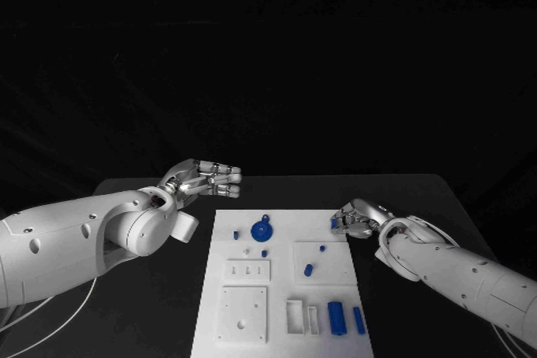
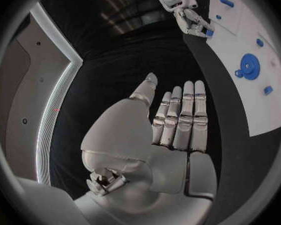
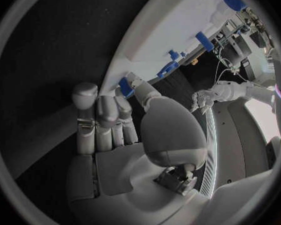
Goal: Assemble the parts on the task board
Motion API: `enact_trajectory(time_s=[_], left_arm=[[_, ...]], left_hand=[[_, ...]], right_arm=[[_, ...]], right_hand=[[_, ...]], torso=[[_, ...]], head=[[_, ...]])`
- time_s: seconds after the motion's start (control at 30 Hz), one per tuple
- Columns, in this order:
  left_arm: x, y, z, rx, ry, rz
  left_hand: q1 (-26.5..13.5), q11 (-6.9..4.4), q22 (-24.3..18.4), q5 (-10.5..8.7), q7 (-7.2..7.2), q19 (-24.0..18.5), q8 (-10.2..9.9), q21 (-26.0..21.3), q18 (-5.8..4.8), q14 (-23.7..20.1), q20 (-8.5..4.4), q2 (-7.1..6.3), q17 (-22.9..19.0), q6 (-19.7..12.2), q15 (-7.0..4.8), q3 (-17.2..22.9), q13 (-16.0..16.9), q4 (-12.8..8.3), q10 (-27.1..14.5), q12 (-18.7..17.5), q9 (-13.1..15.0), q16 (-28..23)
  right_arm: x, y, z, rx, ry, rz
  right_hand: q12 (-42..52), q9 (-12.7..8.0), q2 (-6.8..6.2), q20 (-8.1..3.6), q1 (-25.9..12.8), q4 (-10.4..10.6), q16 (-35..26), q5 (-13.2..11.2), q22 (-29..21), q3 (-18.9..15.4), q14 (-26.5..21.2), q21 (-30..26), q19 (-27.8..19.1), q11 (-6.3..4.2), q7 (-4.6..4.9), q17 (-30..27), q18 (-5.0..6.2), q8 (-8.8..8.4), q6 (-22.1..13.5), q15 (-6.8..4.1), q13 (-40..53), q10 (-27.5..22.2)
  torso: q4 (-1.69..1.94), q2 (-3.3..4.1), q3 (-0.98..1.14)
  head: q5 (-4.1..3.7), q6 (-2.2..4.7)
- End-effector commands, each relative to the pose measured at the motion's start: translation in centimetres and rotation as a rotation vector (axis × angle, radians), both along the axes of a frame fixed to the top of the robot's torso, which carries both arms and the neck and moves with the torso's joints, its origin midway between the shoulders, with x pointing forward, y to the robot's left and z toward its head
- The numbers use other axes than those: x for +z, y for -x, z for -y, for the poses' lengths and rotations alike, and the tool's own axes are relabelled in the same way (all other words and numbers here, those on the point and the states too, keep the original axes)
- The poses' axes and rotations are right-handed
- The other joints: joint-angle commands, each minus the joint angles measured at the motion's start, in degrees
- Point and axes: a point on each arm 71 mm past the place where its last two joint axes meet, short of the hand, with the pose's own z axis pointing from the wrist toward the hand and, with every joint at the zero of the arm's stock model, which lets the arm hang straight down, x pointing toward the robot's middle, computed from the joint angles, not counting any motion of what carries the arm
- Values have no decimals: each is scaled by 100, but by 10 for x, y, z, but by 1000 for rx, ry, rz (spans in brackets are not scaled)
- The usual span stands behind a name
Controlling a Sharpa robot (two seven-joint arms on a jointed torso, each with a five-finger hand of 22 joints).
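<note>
The right hand (image 1: 356, 218) sits at the board's (image 1: 280, 327) far right corner, thumb and a finger pinching a small blue part (image 3: 125, 87) at the board's edge. The left hand (image 1: 204, 179) hovers off the board's far left corner, holding nothing, fingers straight and side by side with the thumb apart. A blue disc (image 1: 262, 232) lies on the board between the two hands, with further blue parts nearer the robot.
</note>
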Motion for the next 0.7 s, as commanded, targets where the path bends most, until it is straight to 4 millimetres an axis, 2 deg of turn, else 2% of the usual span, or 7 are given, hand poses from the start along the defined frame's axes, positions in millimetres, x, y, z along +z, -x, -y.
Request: enact_trajectory(time_s=[0.03, 0.2, 0.33, 0.4, 0.47, 0.57, 0.7], left_arm=[[1, 1, 3, -19, 4, 5], [1, 1, 2, -19, 2, 4], [0, 0, 2, -20, -14, -4], [-2, 0, 2, -20, -30, -17], [-3, 0, 3, -22, -55, -33], [-6, 0, 3, -23, -97, -62], [-11, -1, 4, -30, -172, -113]], left_hand=[[21, 22, -5, 33, 7, -20, 26, 5, -38, -3, -27, 22, 8, -1, -2, 6, 8, -27, -32, 15, 6, 32], [21, 22, -5, 33, 7, -20, 26, 5, -38, -3, -27, 22, 8, -1, -2, 6, 8, -27, -32, 15, 6, 32], [7, -2, 8, 29, -15, 27, 35, 36, -31, 82, -50, 51, 18, 148, -35, 16, 7, -11, 25, 16, 14, 63], [-20, -64, 43, 20, -51, 151, 37, 117, -23, 273, -114, 74, 47, 222, -118, 20, 5, 18, 178, 17, 17, 173], [-70, -181, 106, -10, -103, 324, 37, 251, -45, 499, -222, 91, 81, 310, -232, 21, 9, 70, 525, 12, 23, 339], [-128, -239, 172, -30, -157, 435, 39, 379, -105, 663, -329, 86, 115, 458, -318, 13, 12, 142, 669, 11, 28, 523], [-179, -350, 351, -65, -170, 728, 38, 705, -151, 1106, -538, 58, 352, 387, -528, -15, 14, 223, 944, 13, 22, 1058]], right_arm=[[1, 0, -1, -3, 4, 13], [2, 0, -2, -16, 2, 25], [3, 1, -5, -21, 2, 15], [5, 2, -7, -20, 5, 10], [9, 3, -10, -18, 6, 6], [16, 3, -15, -15, 17, -5], [28, 2, -24, -14, 43, -14]], right_hand=[[30, 5, 57, -45, -17, -4, 9, -10, 472, -3, -16, 15, 162, -35, 0, 6, 35, 5, 61, -43, 12, 18], [39, 6, 80, -54, -37, 15, 30, 8, 473, -19, -8, 27, 170, -45, -15, 27, 32, 5, 104, -51, 20, 34], [44, 8, 91, -62, -36, 18, 56, -9, 474, -31, -4, 37, 180, -58, -34, 56, 34, 7, 163, -60, 27, 49], [48, 10, 81, -66, -10, -9, 60, 13, 474, -32, -4, 36, 181, -64, -43, 63, 34, 7, 203, -64, 32, 56], [46, 8, 89, -68, -20, -10, 62, 7, 474, -44, -3, 36, 183, -66, -47, 68, 32, 5, 219, -66, 34, 61], [48, 6, 87, -72, -34, -7, 61, 12, 472, -75, -2, 31, 187, -68, -50, 72, 34, 4, 215, -69, 39, 68], [33, 4, 81, -69, -36, -10, 46, 3, 468, -92, -2, 14, 186, -64, -38, 66, 41, 4, 172, -65, 35, 61]], torso=[[3, 0, -2], [-2, -1, 3], [-13, -8, 4], [-18, -15, 5], [-27, -24, 6], [-42, -42, 5], [-79, -103, -1]], head=[[2, 4], [7, 3], [16, 7], [21, 18], [18, 31], [27, 39], [54, 34]])
